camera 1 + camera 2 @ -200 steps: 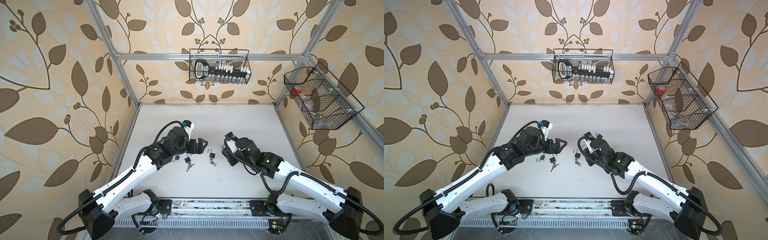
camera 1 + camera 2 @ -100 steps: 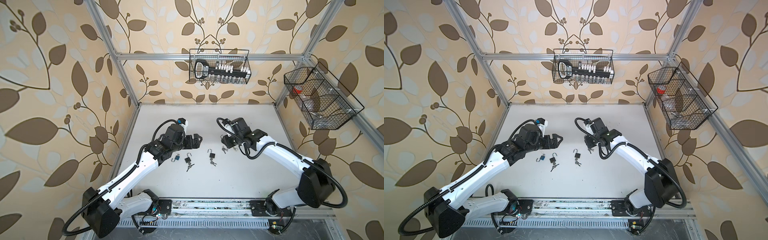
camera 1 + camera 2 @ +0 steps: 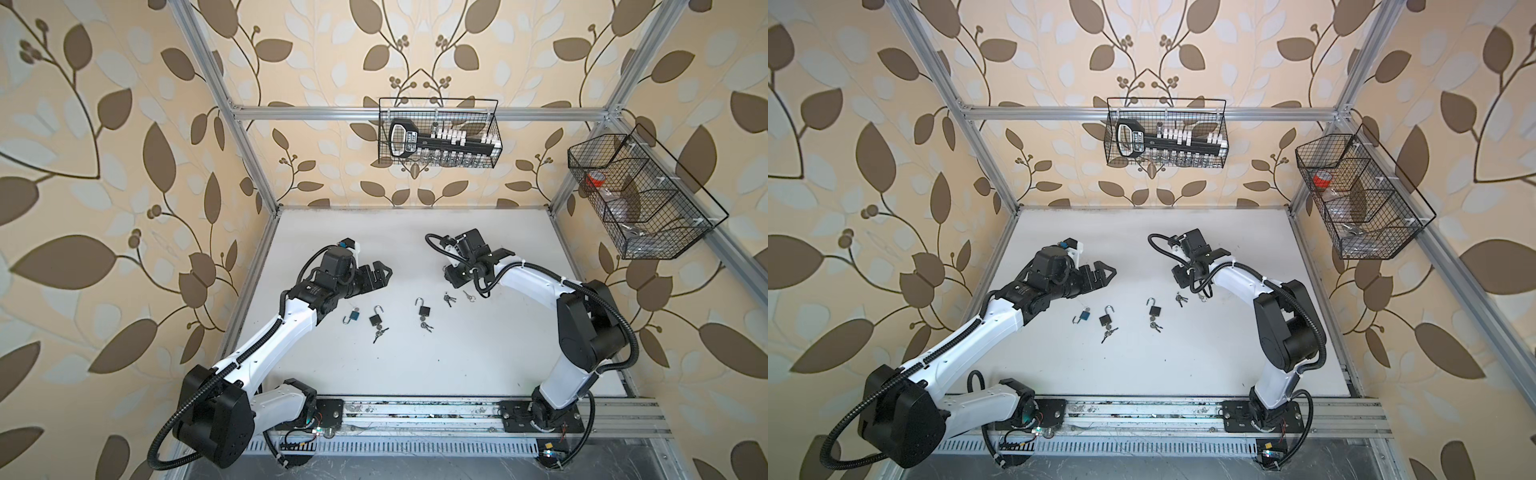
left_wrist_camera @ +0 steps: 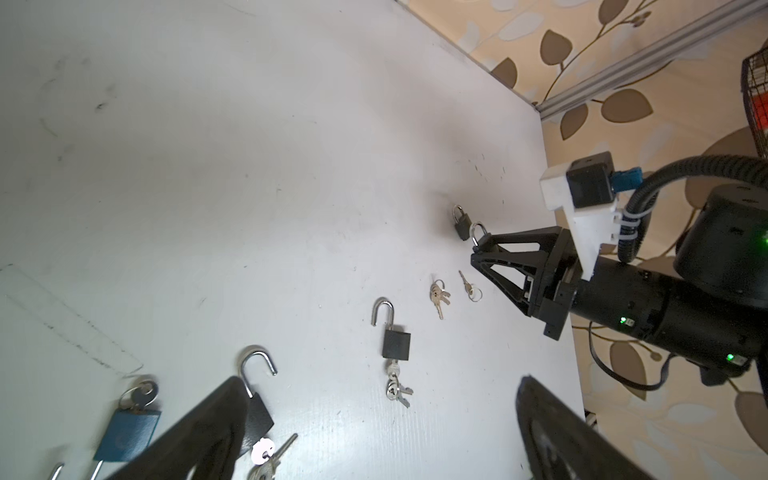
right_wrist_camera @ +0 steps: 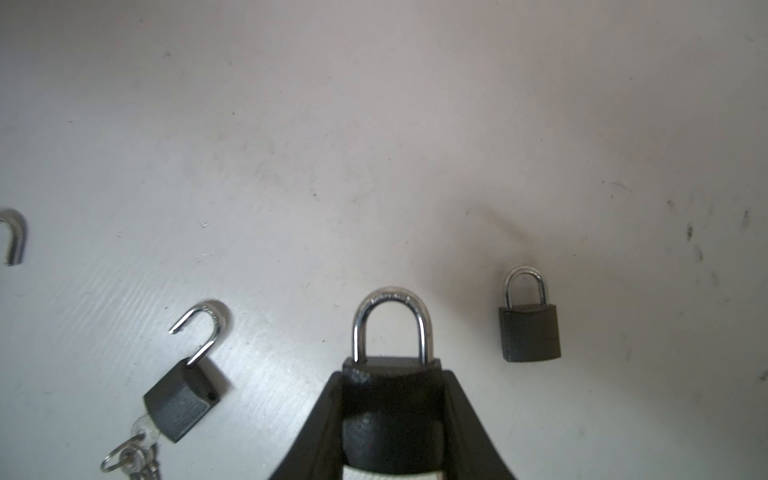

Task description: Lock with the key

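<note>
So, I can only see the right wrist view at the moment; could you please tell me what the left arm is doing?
Observer: The left gripper hangs above the table with its fingers wide open, holding nothing.
Operator: Thank you. Are there any keys that are not sitting in a padlock?
Observer: Yes, a loose key bunch lies on the table close to your right gripper.
Operator: And is there a padlock that I cannot see?
Observer: A blue padlock lies near the left gripper, its shackle open.
</note>
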`<state>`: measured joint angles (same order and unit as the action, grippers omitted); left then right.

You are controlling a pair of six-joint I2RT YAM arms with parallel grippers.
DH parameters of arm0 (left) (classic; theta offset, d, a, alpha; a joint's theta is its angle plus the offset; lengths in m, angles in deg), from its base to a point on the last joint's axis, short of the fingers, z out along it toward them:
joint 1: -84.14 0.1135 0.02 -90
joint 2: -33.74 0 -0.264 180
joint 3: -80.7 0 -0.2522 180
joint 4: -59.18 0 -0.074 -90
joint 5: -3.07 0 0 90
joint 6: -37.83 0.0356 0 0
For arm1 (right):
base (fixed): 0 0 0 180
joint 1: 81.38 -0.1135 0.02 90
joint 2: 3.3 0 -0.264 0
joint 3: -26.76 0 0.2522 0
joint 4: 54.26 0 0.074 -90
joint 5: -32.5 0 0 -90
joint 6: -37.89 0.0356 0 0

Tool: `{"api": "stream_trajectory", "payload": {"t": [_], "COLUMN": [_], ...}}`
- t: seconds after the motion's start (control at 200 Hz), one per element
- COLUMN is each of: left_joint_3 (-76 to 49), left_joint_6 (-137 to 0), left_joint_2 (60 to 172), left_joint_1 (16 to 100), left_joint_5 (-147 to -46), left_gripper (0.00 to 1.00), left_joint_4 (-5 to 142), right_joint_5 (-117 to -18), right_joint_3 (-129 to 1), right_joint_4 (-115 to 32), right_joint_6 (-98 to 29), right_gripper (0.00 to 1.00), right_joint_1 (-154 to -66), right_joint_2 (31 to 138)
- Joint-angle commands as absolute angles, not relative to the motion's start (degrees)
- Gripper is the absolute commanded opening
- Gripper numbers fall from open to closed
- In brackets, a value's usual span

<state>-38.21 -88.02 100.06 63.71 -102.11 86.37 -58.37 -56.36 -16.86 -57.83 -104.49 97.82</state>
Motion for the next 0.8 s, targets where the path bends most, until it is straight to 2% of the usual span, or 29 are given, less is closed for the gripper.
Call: {"api": "stream_trajectory", "payload": {"t": [0.0,0.175,0.795], "left_joint_3": [-40.3,-42.1,-42.1], "left_joint_6": [-91.1,-92.3,-91.9], "left_joint_2": [97.0,96.6,95.9], "left_joint_1": [67.1,70.9,71.3], "left_joint_5": [-104.1,-106.5,-107.3], "left_gripper": [0.99,0.99,0.99], "left_joint_4": [82.6,81.2,82.3], "right_joint_5": [-59.4,-59.4,-58.8], "right_joint_3": [-60.0,-62.4,-67.4], "right_joint_4": [-18.8,-17.8,-14.1], "right_joint_6": [-60.2,-59.8,-59.8], "right_gripper": [0.00,0.00,0.00], "right_joint_1": [-103.1,-103.1,-103.2], "right_joint_2": [100.6,104.9,113.1]}}
